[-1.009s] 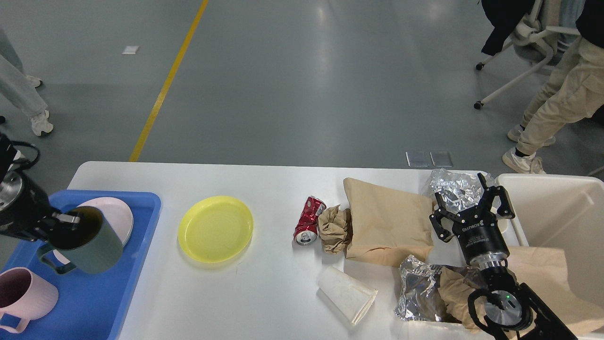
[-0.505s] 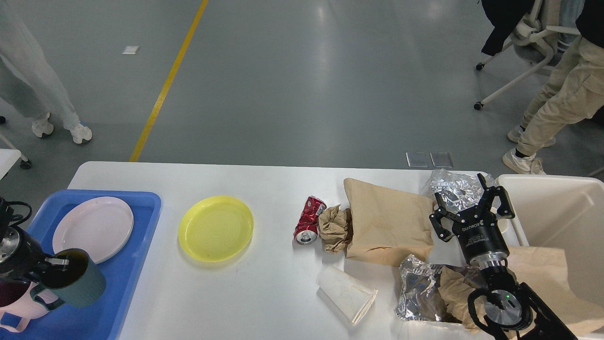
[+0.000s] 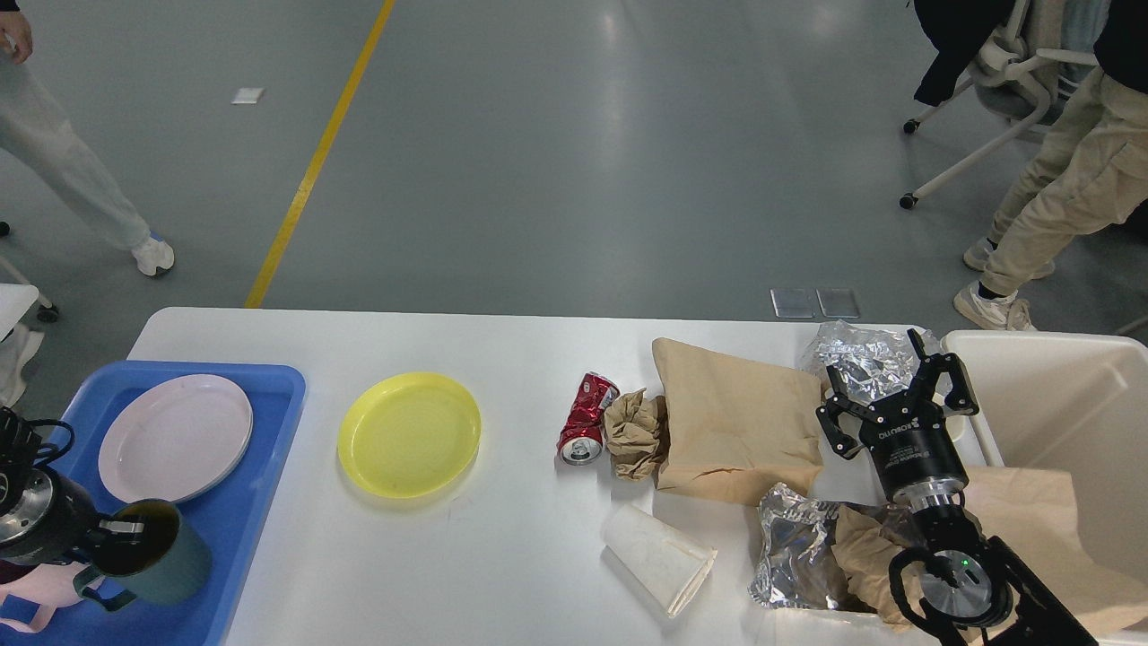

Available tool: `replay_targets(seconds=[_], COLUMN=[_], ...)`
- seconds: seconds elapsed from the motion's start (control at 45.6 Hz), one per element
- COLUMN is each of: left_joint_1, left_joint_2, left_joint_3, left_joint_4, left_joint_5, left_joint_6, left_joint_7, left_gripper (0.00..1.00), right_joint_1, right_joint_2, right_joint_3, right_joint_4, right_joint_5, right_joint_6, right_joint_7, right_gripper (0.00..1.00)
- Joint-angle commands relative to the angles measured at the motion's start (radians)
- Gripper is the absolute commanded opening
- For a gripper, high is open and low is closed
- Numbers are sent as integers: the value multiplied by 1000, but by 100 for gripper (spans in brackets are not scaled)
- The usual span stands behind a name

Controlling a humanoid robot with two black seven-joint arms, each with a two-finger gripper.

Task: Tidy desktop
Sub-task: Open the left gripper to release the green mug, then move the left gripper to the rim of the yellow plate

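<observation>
Lowering toward the near end of the blue tray (image 3: 269, 395), the left gripper (image 3: 112, 531) is carrying the dark green mug (image 3: 157, 556) down from above the pale plate (image 3: 175, 437), its jaws pinching the rim; the mug is now sitting low beside the pink mug (image 3: 40, 592), so release looks close. On the other side the right gripper (image 3: 892, 395) is hovering with jaws spread over crinkled foil (image 3: 861, 354). Across the smooth white bench (image 3: 502, 556) a glossy yellow plate (image 3: 409, 434), dented red can (image 3: 587, 419), flat brown bag (image 3: 731, 422) and squashed paper cup (image 3: 656, 556) are lying untidied.
</observation>
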Motion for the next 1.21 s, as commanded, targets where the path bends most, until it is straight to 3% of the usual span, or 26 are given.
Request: replay_targets(seconds=[0.0, 0.197, 0.307, 0.395, 0.461, 0.526, 0.724, 0.921, 1.184], left_joint_1=[19, 39, 40, 40, 40, 40, 36, 23, -70], left_joint_2=[-2, -22, -22, -20, -22, -22, -19, -10, -11], left_joint_3=[-2, -22, -22, -22, -20, -14, -7, 0, 16], left_joint_4=[-1, -8, -13, -16, -16, -16, -17, -17, -22], left_joint_5=[0, -9, -14, -37, -73, -93, -101, -101, -103], left_joint_6=[22, 48, 51, 51, 61, 54, 47, 35, -152], left_joint_7=[7, 9, 9, 6, 15, 14, 14, 10, 14], left_gripper=[2, 6, 19, 45, 76, 86, 95, 96, 96], right_joint_1=[0, 0, 0, 0, 0, 0, 0, 0, 0], right_joint_2=[0, 0, 0, 0, 0, 0, 0, 0, 0], right_joint_3=[0, 0, 0, 0, 0, 0, 0, 0, 0], right_joint_4=[0, 0, 0, 0, 0, 2, 0, 2, 2], right_joint_5=[0, 0, 0, 0, 0, 0, 0, 0, 0], right_joint_6=[0, 0, 0, 0, 0, 0, 0, 0, 0], right_joint_7=[1, 0, 1, 0, 0, 0, 0, 0, 0], right_gripper=[100, 100, 100, 100, 100, 100, 100, 100, 100])
